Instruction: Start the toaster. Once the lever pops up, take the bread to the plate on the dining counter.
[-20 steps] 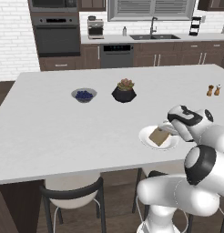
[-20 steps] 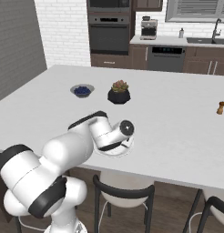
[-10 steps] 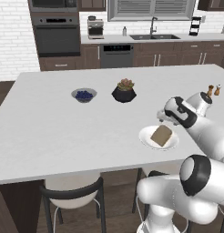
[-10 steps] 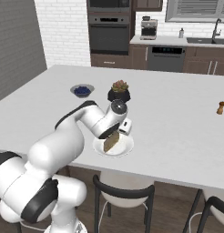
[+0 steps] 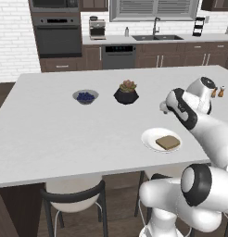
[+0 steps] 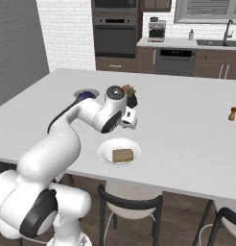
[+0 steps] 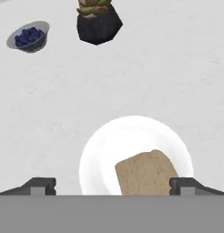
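The brown bread (image 5: 167, 142) (image 6: 122, 155) (image 7: 145, 175) lies flat on the round white plate (image 5: 148, 139) (image 6: 105, 151) (image 7: 100, 154), near the front edge of the white dining counter (image 5: 65, 134) (image 6: 187, 129) (image 7: 177, 68). My gripper (image 5: 163, 109) (image 6: 130, 118) (image 7: 113, 185) hovers above the plate, a little behind it, and is open. Its two fingertips stand wide apart with nothing between them and touch neither bread nor plate. The toaster is out of view.
A small grey bowl of blueberries (image 5: 85, 96) (image 6: 85, 93) (image 7: 28, 36) and a black pot with a succulent (image 5: 126, 92) (image 6: 131, 97) (image 7: 99, 22) stand farther back on the counter. Two shakers (image 5: 218, 91) (image 6: 232, 114) sit at its right. Stools (image 5: 74, 199) (image 6: 132, 206) line the near edge.
The hand has lifted up and back from the plate, with its fingers still open. The bread stays lying on the plate.
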Available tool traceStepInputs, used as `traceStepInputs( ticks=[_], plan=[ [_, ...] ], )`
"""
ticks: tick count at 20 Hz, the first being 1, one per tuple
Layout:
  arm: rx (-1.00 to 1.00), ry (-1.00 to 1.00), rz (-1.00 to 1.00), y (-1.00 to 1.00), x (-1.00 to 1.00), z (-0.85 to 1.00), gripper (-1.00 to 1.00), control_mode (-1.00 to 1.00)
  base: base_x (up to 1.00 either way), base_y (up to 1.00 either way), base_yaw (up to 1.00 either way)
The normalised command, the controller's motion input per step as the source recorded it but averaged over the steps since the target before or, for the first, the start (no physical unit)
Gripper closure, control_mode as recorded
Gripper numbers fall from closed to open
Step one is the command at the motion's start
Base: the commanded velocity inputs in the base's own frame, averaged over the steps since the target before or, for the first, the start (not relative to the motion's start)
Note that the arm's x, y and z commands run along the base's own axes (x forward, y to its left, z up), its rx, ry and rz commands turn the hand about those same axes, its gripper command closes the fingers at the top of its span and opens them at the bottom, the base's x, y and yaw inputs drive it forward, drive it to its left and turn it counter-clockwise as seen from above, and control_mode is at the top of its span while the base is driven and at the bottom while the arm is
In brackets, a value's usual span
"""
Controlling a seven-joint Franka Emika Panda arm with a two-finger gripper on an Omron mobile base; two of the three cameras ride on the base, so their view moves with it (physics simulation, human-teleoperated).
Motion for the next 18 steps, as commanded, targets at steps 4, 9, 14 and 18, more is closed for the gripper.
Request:
traceStepInputs(
  ticks=[4,9,14,18],
  plan=[
    [-0.15,0.15,0.0,0.0,-0.49,0.37,-1.0,-1.0,0.0,0.0,0.0],
    [-0.1,0.08,0.0,0.08,-0.69,0.02,-1.0,-1.0,0.0,0.0,0.0],
    [0.0,-0.05,0.0,0.08,-0.73,0.0,-1.0,-1.0,0.0,0.0,0.0],
    [0.0,-0.12,0.01,0.09,-0.73,0.0,-1.0,-1.0,0.0,0.0,0.0]
  ],
)
